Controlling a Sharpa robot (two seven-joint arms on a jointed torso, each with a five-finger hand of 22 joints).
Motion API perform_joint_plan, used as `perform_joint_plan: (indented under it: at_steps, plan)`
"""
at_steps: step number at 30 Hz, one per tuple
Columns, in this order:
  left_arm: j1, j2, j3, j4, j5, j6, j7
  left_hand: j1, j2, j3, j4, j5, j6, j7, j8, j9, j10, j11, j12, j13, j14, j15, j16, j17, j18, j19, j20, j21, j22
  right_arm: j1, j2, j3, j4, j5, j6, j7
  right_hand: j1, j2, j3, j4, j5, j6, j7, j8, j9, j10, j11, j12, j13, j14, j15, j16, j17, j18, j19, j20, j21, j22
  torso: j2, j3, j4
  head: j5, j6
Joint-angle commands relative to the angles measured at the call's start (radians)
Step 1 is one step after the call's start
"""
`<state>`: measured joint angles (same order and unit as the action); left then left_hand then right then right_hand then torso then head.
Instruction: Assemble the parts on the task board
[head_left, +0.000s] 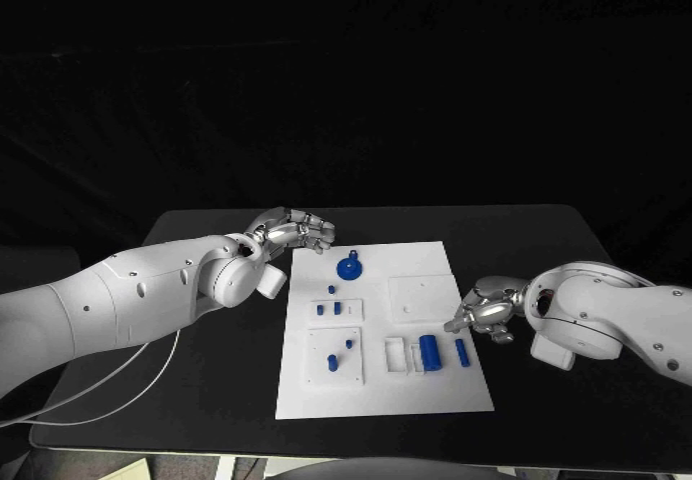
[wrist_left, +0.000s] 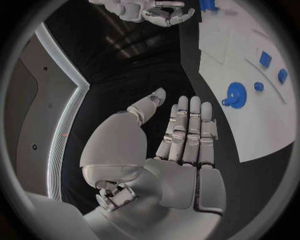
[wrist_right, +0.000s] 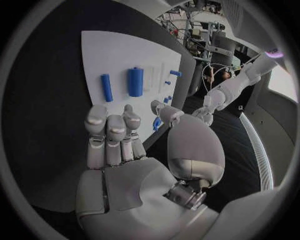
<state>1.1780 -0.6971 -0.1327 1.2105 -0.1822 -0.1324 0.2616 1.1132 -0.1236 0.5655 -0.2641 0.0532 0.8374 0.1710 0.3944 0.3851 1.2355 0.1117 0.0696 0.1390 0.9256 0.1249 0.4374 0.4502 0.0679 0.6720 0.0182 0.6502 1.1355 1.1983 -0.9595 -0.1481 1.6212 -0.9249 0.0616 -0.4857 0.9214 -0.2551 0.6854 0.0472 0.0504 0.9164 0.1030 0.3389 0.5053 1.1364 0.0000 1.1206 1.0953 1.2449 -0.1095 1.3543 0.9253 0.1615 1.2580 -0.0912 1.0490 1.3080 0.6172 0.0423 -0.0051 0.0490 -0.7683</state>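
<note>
You see a matt black table that reflects almost nothing. On it the task board looks like smooth white plastic with a dull finish. The blue parts toward the board's near edge look like matt moulded plastic. Each arm wears a glossy white plastic shell, and the left hand and right hand look like satin silver metal with pale pads.
</note>
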Motion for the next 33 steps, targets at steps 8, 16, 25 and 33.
perform_joint_plan:
  at_steps: [8,16,25,33]
  plan:
    - [-0.011,-0.007,-0.003,0.022,0.023,0.009,0.022,-0.046,0.0,-0.042,0.023,-0.002,-0.01,0.0,0.004,-0.002,-0.006,0.001,0.003,-0.004,0.003,0.003,-0.014,0.008,0.009,-0.002,0.009,-0.012,0.008,-0.004,0.075,-0.037,-0.04,-0.078,-0.008,-0.062,-0.037,-0.017,0.004,0.024,-0.001,0.015,0.006,0.003,0.007,0.0,-0.003,0.014,0.016,0.011,-0.001,0.003,0.016,0.1,0.014,-0.004,0.009,0.003,-0.05,-0.0028,0.0012,-0.03,-0.008]
    - [-0.012,0.001,-0.027,0.032,0.036,0.014,0.024,-0.105,0.002,-0.09,0.042,-0.003,-0.015,0.001,0.004,-0.003,-0.008,0.003,0.002,-0.007,0.002,0.004,-0.02,0.015,0.01,-0.003,0.01,-0.019,0.01,-0.021,0.118,-0.059,-0.063,-0.1,0.0,-0.079,-0.065,-0.02,0.006,0.047,-0.001,0.018,0.005,0.003,0.012,0.002,-0.005,0.017,0.023,0.018,-0.003,0.004,0.033,0.1,0.018,-0.007,0.015,0.006,-0.075,-0.005,0.0046,-0.028,-0.024]
    - [-0.012,-0.001,-0.029,0.033,0.038,0.013,0.029,-0.159,0.002,-0.129,0.061,-0.003,-0.02,0.001,0.002,-0.004,-0.013,0.003,0.001,-0.011,0.0,0.004,-0.028,0.02,0.015,-0.005,0.01,-0.027,0.01,-0.046,0.151,-0.069,-0.08,-0.127,0.023,-0.099,-0.086,-0.026,0.004,0.063,-0.001,0.015,0.005,0.0,0.015,-0.001,-0.004,0.016,0.027,0.02,-0.002,0.002,0.04,0.1,0.016,-0.008,0.018,0.008,-0.089,-0.0122,0.0078,-0.024,-0.046]
    - [-0.012,-0.007,-0.029,0.039,0.038,0.016,0.029,-0.164,0.003,-0.132,0.063,-0.003,-0.021,0.001,0.002,-0.004,-0.013,0.003,0.001,-0.011,0.0,0.004,-0.029,0.021,0.016,-0.005,0.01,-0.029,0.011,-0.065,0.18,-0.071,-0.125,-0.138,0.028,-0.1,-0.098,-0.027,0.002,0.072,-0.001,0.012,0.006,-0.003,0.017,-0.005,-0.003,0.015,0.031,0.018,-0.001,-0.002,0.043,0.1,0.012,-0.008,0.02,0.01,-0.083,-0.012,0.007,-0.019,-0.051]
